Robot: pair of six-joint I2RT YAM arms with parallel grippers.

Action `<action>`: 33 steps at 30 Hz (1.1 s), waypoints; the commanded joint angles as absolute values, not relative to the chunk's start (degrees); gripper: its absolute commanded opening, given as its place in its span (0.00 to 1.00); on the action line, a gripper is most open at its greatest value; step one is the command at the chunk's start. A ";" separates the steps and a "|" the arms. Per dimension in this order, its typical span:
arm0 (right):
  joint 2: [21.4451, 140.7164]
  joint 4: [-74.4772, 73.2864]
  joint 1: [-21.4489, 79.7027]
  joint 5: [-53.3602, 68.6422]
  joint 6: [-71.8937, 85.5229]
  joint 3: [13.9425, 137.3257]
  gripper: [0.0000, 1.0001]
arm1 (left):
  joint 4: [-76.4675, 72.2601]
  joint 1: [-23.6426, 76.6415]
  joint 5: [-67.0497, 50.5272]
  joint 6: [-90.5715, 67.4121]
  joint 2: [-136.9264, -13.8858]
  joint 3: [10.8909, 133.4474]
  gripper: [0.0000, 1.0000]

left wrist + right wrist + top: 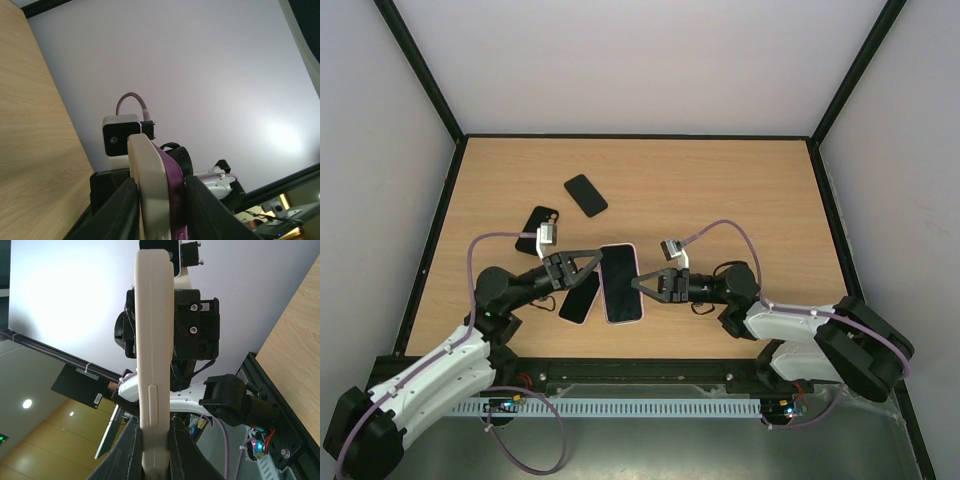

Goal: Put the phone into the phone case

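I have the phone held above the bench, screen up, between both arms. My left hand grips the phone's left edge. My right hand is clamped on the cream phone case around it.

White arms — black joints, lilac cables.

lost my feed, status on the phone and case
Left end effector and right end effector both shut on the cased phone, held between them. Full seating: cannot tell. Dark phone lies close beside it.
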State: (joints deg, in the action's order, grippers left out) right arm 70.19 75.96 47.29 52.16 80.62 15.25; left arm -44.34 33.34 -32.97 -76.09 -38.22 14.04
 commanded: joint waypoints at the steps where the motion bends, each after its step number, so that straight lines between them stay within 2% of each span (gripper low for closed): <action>1: 69.79 82.99 47.90 52.47 81.10 16.29 0.08 | -43.05 33.02 -32.93 -74.06 -37.44 14.57 0.13; 6: 70.17 83.02 47.99 52.01 81.28 15.97 0.08 | -38.25 33.02 -32.63 -72.06 -37.28 15.91 0.03; 15: 69.55 77.69 48.11 50.22 78.62 16.16 0.08 | -22.50 33.05 -29.34 -66.27 -34.78 21.08 0.03; 20: 69.38 79.59 48.40 50.19 79.85 15.88 0.08 | -21.06 33.02 -29.86 -64.92 -34.14 21.70 0.28; 25: 68.74 80.86 48.65 50.35 80.37 15.78 0.08 | -28.91 33.04 -32.08 -66.37 -34.05 18.96 0.38; 28: 68.86 81.25 48.78 50.65 80.58 15.74 0.08 | -30.54 33.02 -32.65 -66.43 -34.89 18.34 0.37; 33: 68.99 81.74 48.86 50.58 80.65 15.32 0.08 | -29.61 33.05 -32.35 -66.04 -35.61 18.19 0.14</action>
